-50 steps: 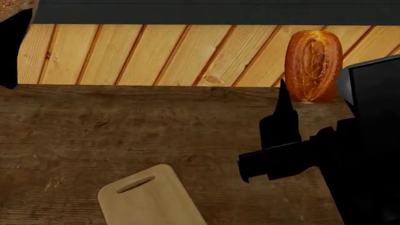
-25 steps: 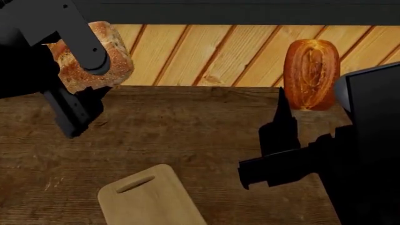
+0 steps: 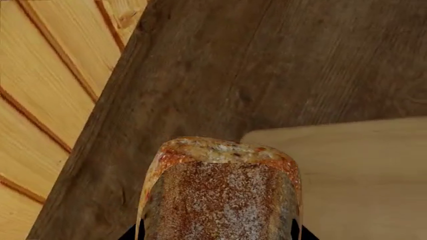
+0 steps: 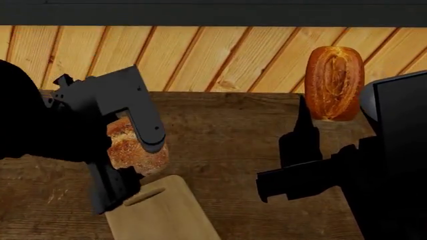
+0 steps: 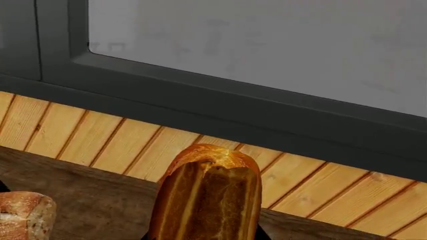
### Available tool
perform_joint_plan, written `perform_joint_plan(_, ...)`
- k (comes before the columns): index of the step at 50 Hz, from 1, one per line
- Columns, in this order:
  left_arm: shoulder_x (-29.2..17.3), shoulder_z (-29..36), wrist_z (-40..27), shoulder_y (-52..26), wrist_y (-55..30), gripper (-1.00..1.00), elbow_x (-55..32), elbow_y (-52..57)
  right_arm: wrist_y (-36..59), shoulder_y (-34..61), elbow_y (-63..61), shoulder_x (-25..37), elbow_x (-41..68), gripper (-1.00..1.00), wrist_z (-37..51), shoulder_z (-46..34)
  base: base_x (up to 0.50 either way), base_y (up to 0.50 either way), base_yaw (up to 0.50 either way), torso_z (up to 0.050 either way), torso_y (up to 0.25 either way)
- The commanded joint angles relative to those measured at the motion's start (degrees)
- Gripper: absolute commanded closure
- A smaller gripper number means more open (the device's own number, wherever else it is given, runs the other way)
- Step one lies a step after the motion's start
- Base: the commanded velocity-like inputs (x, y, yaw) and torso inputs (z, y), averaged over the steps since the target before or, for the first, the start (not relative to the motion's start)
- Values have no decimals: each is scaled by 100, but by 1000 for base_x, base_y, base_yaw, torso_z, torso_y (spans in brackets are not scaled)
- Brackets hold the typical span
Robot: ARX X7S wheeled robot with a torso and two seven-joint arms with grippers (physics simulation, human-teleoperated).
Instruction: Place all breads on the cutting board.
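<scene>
Crusty loaf (image 4: 133, 150) is gripped by the left gripper (image 4: 123, 150), held just above the cutting board (image 4: 163, 215) handle end. Split loaf (image 4: 333, 82) is clamped by right gripper (image 5: 200, 235), well apart from board. Prob light, crust firm-ish, best pinched mid-body.

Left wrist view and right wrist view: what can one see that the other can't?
Only the left wrist view shows the cutting board, just beyond the speckled crusty loaf it carries. Only the right wrist view shows the split-top orange loaf close up and the dark window frame. Both show the speckled loaf, the dark wooden table and pale wooden planks.
</scene>
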Motion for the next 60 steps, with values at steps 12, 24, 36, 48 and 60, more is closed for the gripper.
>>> perform_joint_plan(12, 572, 410, 807, 133, -86, 100, -129, -547, -51, 7, -100, 125, -215, 100, 20, 168, 0, 0, 0, 0, 1)
perform_joint_plan(24, 694, 313, 710, 313, -143, 100, -338, -579, -167, -120, -144, 231, -307, 100, -1, 156, 0, 0, 0, 1, 1)
perform_joint_plan(36, 719, 406, 600, 598, -178, 100, -420, -463, -129, -98, -173, 291, -287, 100, -8, 202, 0, 0, 0, 0, 1)
perform_joint_plan(48, 805, 612, 620, 759, -54, 100, -205, -642, -124, -148, -223, 350, -307, 100, 16, 203, 0, 0, 0, 0, 1)
perform_joint_plan(60, 677, 453, 666, 500, -115, -100, -357, -449, -116, -155, -273, 417, -298, 100, 26, 237, 1, 0, 0, 0, 0)
